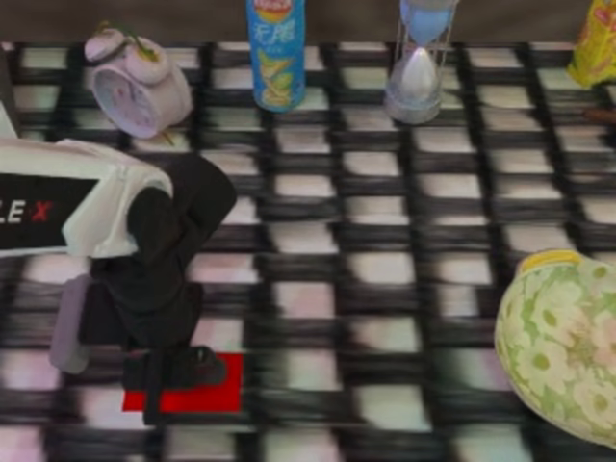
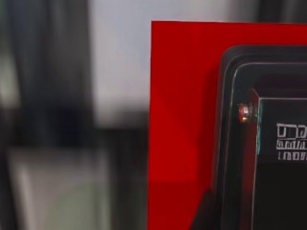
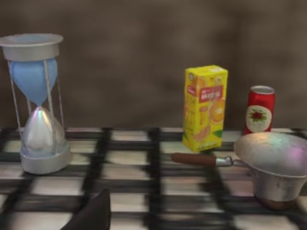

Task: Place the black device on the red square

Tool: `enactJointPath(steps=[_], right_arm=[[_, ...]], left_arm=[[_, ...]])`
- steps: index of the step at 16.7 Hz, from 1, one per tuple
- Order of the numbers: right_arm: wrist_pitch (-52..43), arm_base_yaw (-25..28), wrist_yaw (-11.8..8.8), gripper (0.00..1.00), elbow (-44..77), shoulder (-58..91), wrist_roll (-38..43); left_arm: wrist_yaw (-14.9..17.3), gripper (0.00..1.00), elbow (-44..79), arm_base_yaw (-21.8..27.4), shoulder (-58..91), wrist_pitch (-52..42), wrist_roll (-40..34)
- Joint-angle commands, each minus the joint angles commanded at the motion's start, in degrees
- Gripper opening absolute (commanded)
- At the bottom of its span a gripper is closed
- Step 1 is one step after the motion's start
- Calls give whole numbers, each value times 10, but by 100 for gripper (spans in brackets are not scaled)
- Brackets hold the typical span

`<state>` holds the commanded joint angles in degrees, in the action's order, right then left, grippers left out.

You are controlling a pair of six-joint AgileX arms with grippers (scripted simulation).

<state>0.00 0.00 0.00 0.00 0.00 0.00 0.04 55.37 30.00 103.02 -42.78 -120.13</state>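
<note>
At the near left of the table, the left hand [image 1: 166, 377] hangs low over the red square [image 1: 207, 395], with the black device [image 1: 197, 364] at its tip. From the left wrist view, the black device [image 2: 268, 143] lies over the red square [image 2: 180, 120], covering one side of it; I cannot tell whether the fingers grip it or have let go. If they cling on while the arm lifts, the device could be dragged off the patch. Farther right sits a green patterned bowl [image 1: 568, 346]. Along the far edge stand an alarm clock [image 1: 140, 82], a chips can [image 1: 276, 53], an hourglass [image 1: 419, 63] and a juice carton [image 3: 205, 108]. The right hand is out of sight.
</note>
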Motion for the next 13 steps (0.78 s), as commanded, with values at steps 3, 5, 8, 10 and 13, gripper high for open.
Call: enactJointPath(steps=[3, 5, 8, 10, 13], right_arm=[[0, 0, 0, 100, 0, 0, 0], [0, 0, 0, 100, 0, 0, 0], [0, 0, 0, 100, 0, 0, 0], [0, 0, 0, 100, 0, 0, 0], [0, 0, 0, 100, 0, 0, 0]], left_arm=[[0, 68, 0, 0, 0, 0, 0], [0, 83, 0, 0, 0, 0, 0], [0, 100, 0, 0, 0, 0, 0], [0, 100, 0, 0, 0, 0, 0], [0, 100, 0, 0, 0, 0, 0]])
